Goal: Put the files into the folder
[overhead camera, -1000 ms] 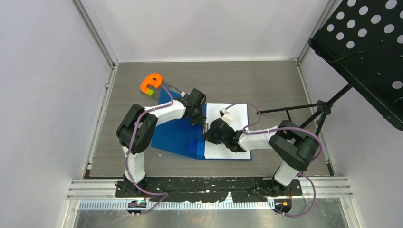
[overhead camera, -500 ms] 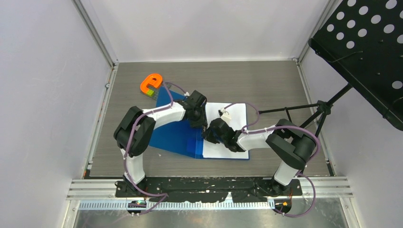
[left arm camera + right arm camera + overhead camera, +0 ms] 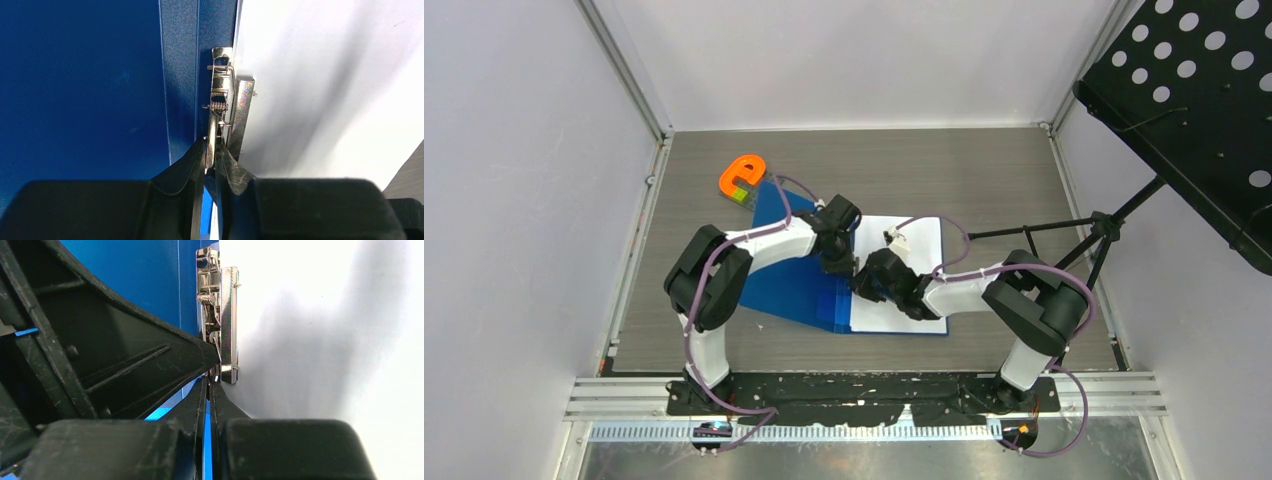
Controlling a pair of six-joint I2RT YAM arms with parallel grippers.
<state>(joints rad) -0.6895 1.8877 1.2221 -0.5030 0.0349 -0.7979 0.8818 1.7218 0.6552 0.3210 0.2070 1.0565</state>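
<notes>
Blue folder lies open, white files inside against its metal clip; left gripper pinches that clip, right gripper jaws pressed together.

Bright, even light. Soft grey shadows cross the plain white paper sheets; the shiny metal clip glints; the black left hand blurs.

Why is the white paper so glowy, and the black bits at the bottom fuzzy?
Right wrist view: the white paper sheet is washed out by bright light, with a grey shadow lower down; the shiny metal clip glints. Left wrist view: the black fingers sit close to the lens and look soft.
</notes>
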